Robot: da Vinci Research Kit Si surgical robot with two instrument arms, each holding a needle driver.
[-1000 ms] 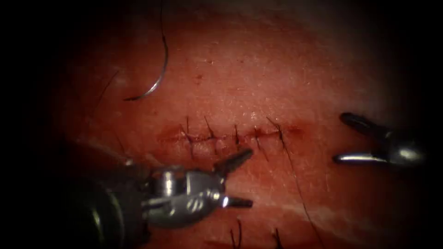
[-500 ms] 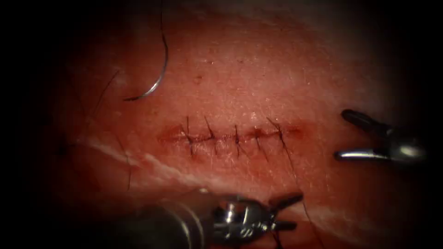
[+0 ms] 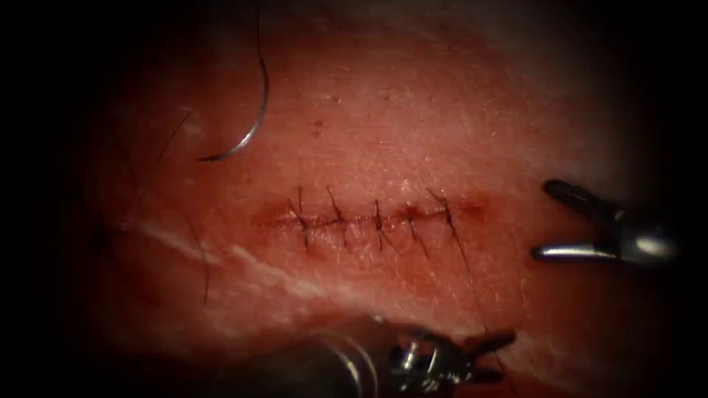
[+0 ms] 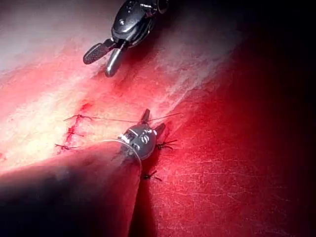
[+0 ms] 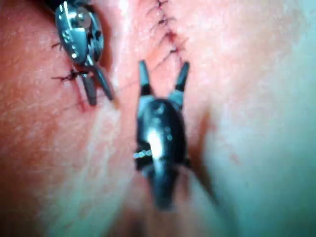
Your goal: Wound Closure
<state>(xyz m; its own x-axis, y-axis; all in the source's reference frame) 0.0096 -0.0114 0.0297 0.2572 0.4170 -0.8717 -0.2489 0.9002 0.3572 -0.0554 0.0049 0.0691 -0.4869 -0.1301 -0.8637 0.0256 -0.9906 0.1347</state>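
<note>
Right tool (image 3: pixel 549 221): jaws spread wide, holding nothing, hovering over bare tissue (image 3: pixel 413 125) to the right of the cut (image 3: pixel 369 218). In the right wrist view the same tool (image 5: pixel 163 74) shows its two prongs parted, pointing toward the cut's stitched line (image 5: pixel 165 29).

Left tool (image 3: pixel 490 357): jaws parted, below the cut's right end, beside the thread (image 3: pixel 468 273). No grasp on the thread can be made out; the lower jaw is partly lost in the dark edge of the endoscope view. In the left wrist view this tool (image 4: pixel 153 123) sits with its tips just at the taut thread (image 4: pixel 106 119), which runs from the end stitch to the jaws; contact cannot be judged.

Cut: closed by a row of dark stitches (image 3: pixel 335 217), with red fluid (image 3: pixel 472 210) at its right end.

Needle (image 3: pixel 247 133): lying free on the tissue, well up and to the left of the cut, not in the tissue, its thread tail rising out of view.

Further stitches (image 4: pixel 165 144) lie just beside the left tool's wrist, partly covered by it.
</note>
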